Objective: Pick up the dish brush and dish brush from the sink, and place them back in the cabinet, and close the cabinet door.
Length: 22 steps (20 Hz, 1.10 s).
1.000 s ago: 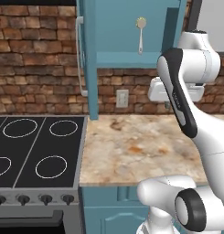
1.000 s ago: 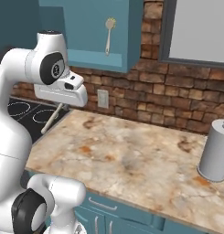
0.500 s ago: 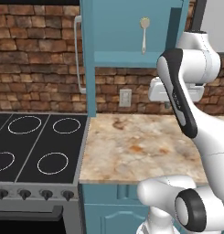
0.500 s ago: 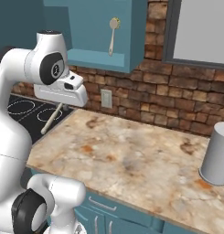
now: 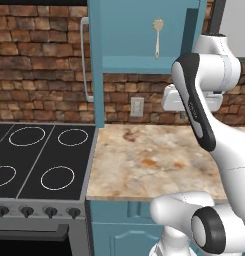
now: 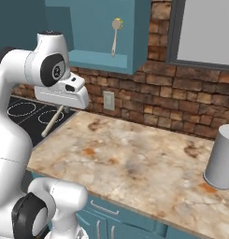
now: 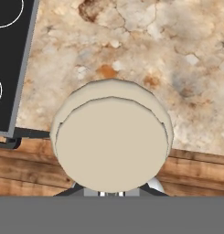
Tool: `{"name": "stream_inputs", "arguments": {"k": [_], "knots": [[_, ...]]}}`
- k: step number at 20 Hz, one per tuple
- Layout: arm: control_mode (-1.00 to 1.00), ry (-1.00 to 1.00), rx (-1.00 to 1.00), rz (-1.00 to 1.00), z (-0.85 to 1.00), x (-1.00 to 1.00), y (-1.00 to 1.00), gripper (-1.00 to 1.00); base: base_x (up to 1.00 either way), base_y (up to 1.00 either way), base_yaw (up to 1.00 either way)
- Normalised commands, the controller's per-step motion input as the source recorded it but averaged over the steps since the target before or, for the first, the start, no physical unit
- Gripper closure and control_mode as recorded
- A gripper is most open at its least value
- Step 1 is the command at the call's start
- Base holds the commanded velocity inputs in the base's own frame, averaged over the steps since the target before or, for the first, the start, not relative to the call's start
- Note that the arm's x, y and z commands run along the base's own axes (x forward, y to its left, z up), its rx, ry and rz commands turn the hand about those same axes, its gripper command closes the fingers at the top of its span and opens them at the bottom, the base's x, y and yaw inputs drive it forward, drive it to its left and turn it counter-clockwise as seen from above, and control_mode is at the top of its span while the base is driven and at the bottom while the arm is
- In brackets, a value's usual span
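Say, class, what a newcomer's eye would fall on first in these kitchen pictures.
First the big white arm, its gripper shut on a cream dish brush above the marble counter. Next, a second brush upright inside the open teal cabinet on the brick wall. The black stovetop lies left of the counter.

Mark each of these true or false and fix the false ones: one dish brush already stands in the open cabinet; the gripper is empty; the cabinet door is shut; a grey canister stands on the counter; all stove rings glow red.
1. One dish brush already stands in the open cabinet. True.
2. The gripper is empty. False: it is shut on a second dish brush.
3. The cabinet door is shut. False: it stands open.
4. A grey canister stands on the counter. True.
5. All stove rings glow red. False: the stovetop shows white rings on black.
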Motion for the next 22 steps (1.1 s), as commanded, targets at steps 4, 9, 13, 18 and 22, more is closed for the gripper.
{"name": "stream_inputs", "arguments": {"k": [4, 9, 13, 18, 22], "knots": [[1.0, 0.0, 0.0, 0.0, 0.0, 0.0, 0.0, 1.0, 0.0, -0.07, 0.0], [1.0, 0.0, 0.0, 0.0, 0.0, 0.0, 0.0, 1.0, 0.0, 0.0, 0.0], [1.0, 0.0, 0.0, 0.0, 0.0, 0.0, 0.0, 1.0, 0.0, 0.0, 0.0], [1.0, 0.0, 0.0, 0.0, 0.0, 0.0, 0.0, 1.0, 0.0, 0.0, 0.0], [-1.0, 0.0, 0.0, 0.0, 0.0, 0.0, 0.0, 1.0, 0.0, 0.0, 0.0]]}}
